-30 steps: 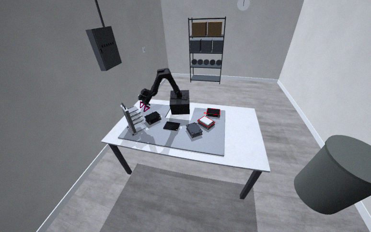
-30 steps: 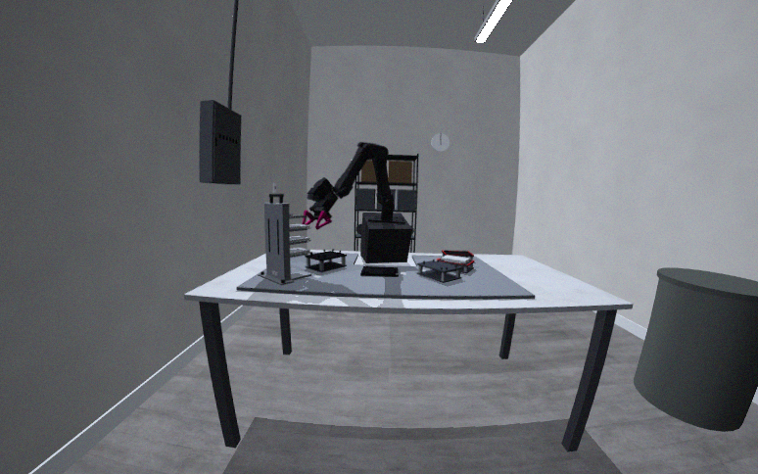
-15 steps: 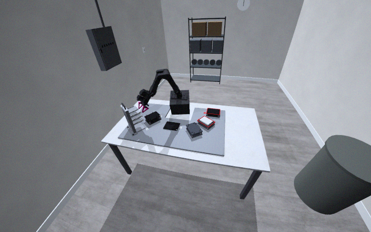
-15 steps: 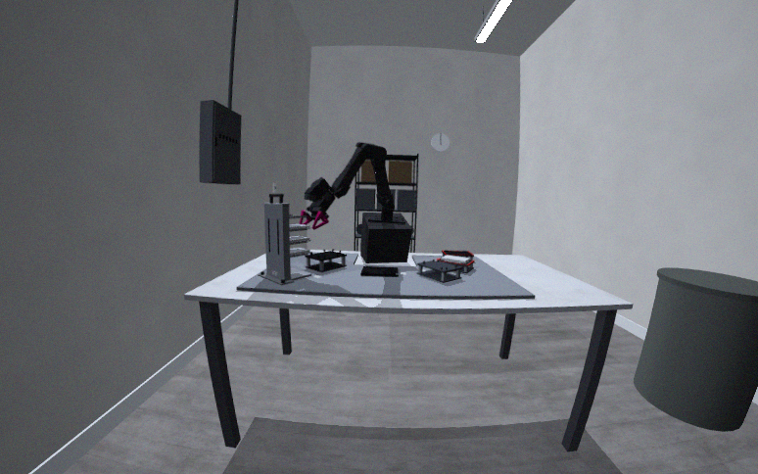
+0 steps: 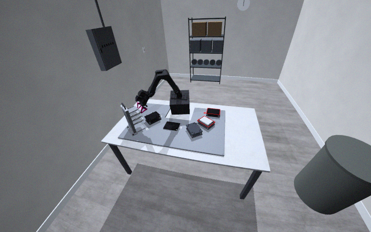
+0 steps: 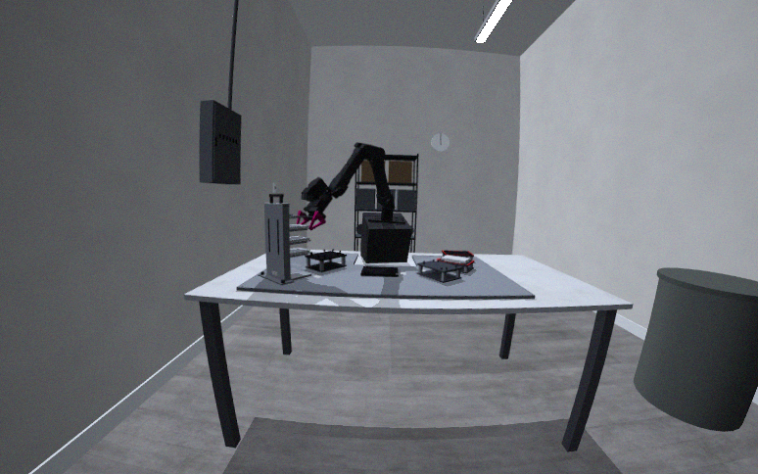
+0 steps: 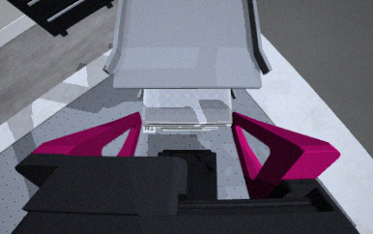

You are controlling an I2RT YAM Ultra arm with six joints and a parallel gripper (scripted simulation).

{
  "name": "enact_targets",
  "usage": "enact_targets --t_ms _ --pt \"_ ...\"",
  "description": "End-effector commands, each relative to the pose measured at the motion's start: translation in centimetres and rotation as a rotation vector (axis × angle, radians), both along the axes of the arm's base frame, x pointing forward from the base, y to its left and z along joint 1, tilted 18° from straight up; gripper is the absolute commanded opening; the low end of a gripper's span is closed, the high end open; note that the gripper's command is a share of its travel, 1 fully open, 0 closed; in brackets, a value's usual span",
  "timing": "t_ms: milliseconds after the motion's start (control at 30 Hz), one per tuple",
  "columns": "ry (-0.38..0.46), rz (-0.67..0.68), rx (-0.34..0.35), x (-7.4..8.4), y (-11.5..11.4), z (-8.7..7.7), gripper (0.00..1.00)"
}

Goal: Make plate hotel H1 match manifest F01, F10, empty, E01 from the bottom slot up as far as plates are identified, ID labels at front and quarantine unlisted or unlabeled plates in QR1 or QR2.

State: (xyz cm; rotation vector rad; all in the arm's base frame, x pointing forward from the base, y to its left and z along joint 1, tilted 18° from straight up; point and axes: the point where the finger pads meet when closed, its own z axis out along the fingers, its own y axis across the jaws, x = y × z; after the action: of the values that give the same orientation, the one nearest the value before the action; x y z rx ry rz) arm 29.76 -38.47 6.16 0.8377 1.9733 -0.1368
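A: Where's the gripper (image 7: 186,127)?

B: At the table's back left corner, fingers spread wide, holding nothing, right at the hotel (image 5: 128,118) front. A plate (image 7: 186,114) end sits between its fingertips.

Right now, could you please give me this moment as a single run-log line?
arm: at grey plate hotel | magenta-fingered claw: open, empty, straddling a pale plate's front end | red-rimmed nest: white plate

Shelf rack (image 5: 189,49) with boxes, wall clock (image 5: 243,4), hanging grey cabinet (image 5: 103,47), dark bin (image 5: 335,175).
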Motion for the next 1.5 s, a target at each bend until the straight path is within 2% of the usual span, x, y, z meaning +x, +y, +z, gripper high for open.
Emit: enact_targets --t_ms 0,167,200,1067,1467 --pt "-0.011 -0.006 -0.021 0.11 -0.6 0.92 1.0" --pt "-0.011 -0.006 -0.021 0.11 -0.59 0.92 1.0" --pt "-0.011 -0.006 -0.021 0.11 -0.59 0.92 0.86" --pt "-0.011 -0.006 -0.021 0.1 -0.6 0.95 0.86" --pt "-0.01 -0.006 -0.021 -0.88 0.27 0.68 0.86"
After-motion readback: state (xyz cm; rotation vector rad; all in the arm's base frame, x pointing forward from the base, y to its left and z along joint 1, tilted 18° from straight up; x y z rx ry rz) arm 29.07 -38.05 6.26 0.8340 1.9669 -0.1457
